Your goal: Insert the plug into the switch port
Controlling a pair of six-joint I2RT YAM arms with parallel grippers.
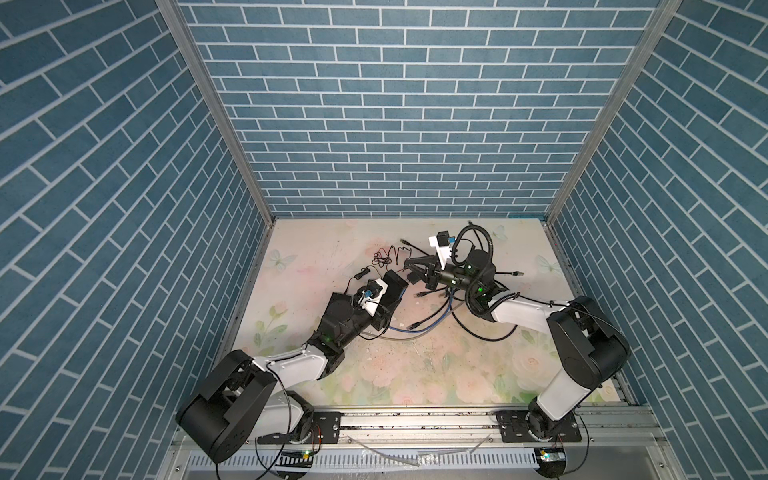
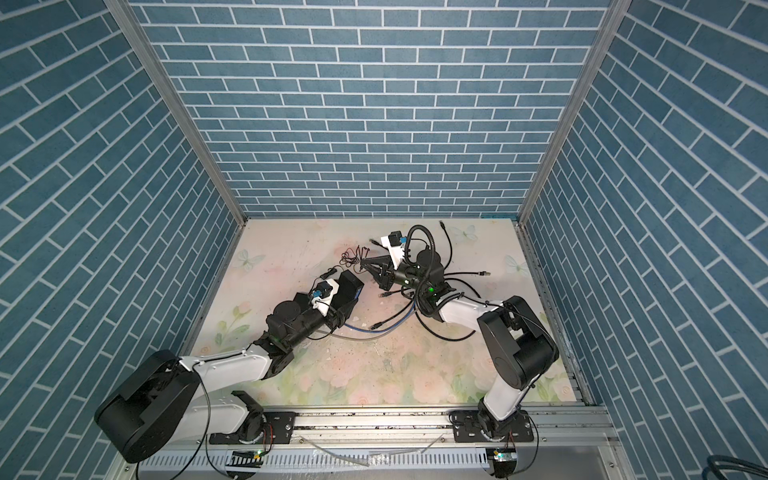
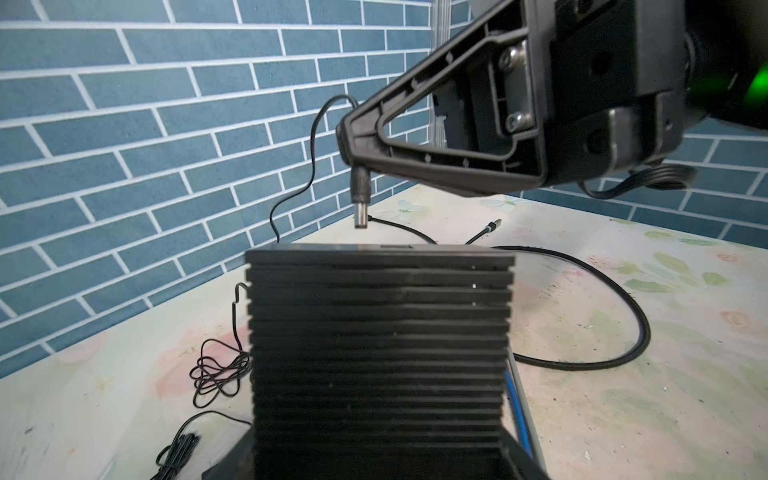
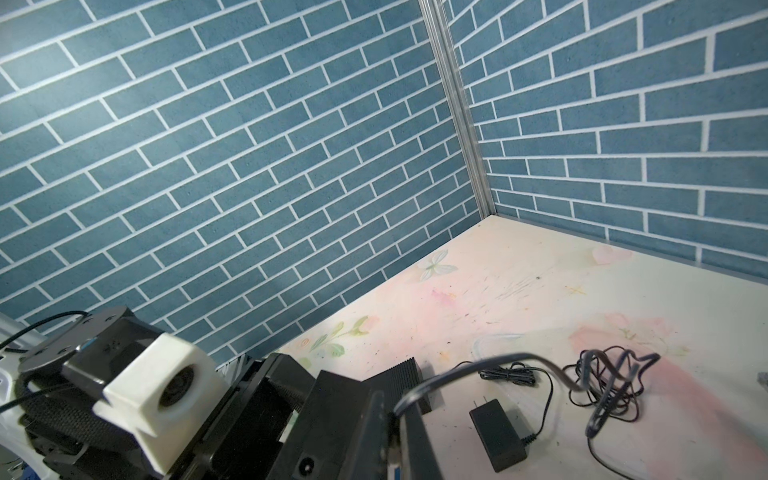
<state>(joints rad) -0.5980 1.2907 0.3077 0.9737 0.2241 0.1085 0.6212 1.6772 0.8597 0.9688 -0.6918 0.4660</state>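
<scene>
The switch (image 3: 380, 332), a black ribbed box, is held off the table between the fingers of my left gripper (image 3: 374, 457), seen in both top views (image 1: 395, 284) (image 2: 349, 286). My left gripper (image 1: 388, 303) is shut on its sides. My right gripper (image 3: 349, 141) (image 1: 407, 264) is shut on the plug (image 3: 358, 199), a black barrel with a metal tip pointing down. The tip hangs a short way above the switch's upper face, apart from it. In the right wrist view a round port (image 4: 307, 464) shows on the switch, beside my right gripper (image 4: 392, 409). The plug's thin cord (image 4: 478, 365) leaves the jaws.
A black power adapter (image 4: 496, 432) and its tangled thin cord (image 4: 606, 382) (image 1: 382, 257) lie on the floral table behind the switch. Blue and grey network cables (image 1: 415, 328) and a thick black cable (image 3: 615, 332) sprawl between the arms. Brick-patterned walls close three sides.
</scene>
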